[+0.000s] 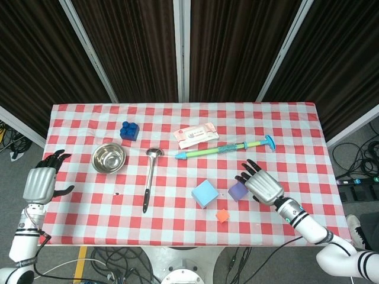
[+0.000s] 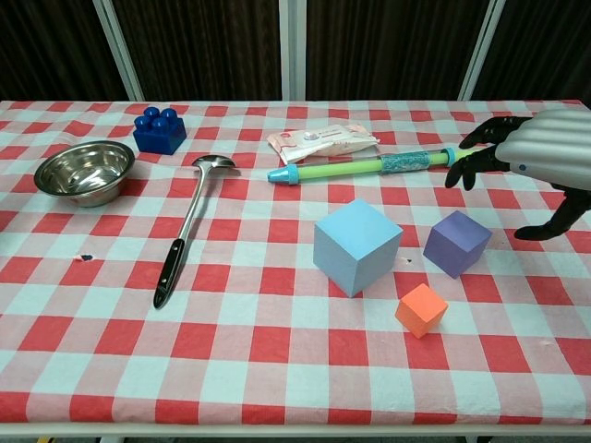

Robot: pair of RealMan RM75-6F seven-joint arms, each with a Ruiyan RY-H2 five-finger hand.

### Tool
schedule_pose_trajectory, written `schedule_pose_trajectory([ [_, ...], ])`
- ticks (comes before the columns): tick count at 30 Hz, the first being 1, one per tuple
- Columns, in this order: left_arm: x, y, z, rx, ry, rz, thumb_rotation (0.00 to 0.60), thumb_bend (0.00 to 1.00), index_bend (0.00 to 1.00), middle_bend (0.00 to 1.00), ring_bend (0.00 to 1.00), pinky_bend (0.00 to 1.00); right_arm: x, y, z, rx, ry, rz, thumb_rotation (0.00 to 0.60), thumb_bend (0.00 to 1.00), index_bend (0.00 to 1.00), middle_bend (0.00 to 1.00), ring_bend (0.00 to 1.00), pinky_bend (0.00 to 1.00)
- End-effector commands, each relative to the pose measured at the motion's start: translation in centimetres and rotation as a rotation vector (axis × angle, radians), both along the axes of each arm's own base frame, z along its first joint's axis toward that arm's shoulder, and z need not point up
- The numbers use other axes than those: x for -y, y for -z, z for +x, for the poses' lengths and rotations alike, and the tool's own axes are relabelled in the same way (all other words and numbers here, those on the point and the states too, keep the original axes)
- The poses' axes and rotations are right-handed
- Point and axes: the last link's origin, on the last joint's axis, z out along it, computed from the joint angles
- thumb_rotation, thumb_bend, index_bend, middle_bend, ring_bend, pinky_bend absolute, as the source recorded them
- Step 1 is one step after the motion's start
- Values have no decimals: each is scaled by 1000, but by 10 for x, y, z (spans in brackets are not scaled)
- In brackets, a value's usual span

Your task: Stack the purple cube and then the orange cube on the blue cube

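Note:
The large light blue cube (image 1: 204,193) (image 2: 356,245) sits near the table's front middle. To its right lies the purple cube (image 1: 237,191) (image 2: 456,243), and the small orange cube (image 1: 222,216) (image 2: 421,309) rests in front of both. My right hand (image 1: 260,186) (image 2: 536,157) hovers just right of and above the purple cube, fingers spread, holding nothing. My left hand (image 1: 40,182) hangs open off the table's left edge, seen only in the head view.
A steel bowl (image 2: 85,173), a ladle (image 2: 187,226) and a dark blue brick (image 2: 159,129) occupy the left half. A wipes packet (image 2: 321,141) and a green-and-blue tube toy (image 2: 397,163) lie behind the cubes. Red-checked cloth (image 2: 277,360) covers the table.

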Motion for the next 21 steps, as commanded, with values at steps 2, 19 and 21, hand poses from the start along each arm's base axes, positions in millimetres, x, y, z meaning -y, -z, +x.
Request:
schedule_pose_trajectory([
  [2,0,-2,-1,-3,-9,4,600,49,256,245,217,302,0,7,5,10,-14,17,600,118,208,279,70,14],
  [19,-1,-2,-3,-7,-16,-3,600,50,256,245,217,302,4,32,1,46,3,48,600,130,208,305,70,15],
  [21,-1,-2,-3,-6,-18,-3,600,50,256,245,217,302,5,33,0,49,7,52,600,136,209,309,70,16],
])
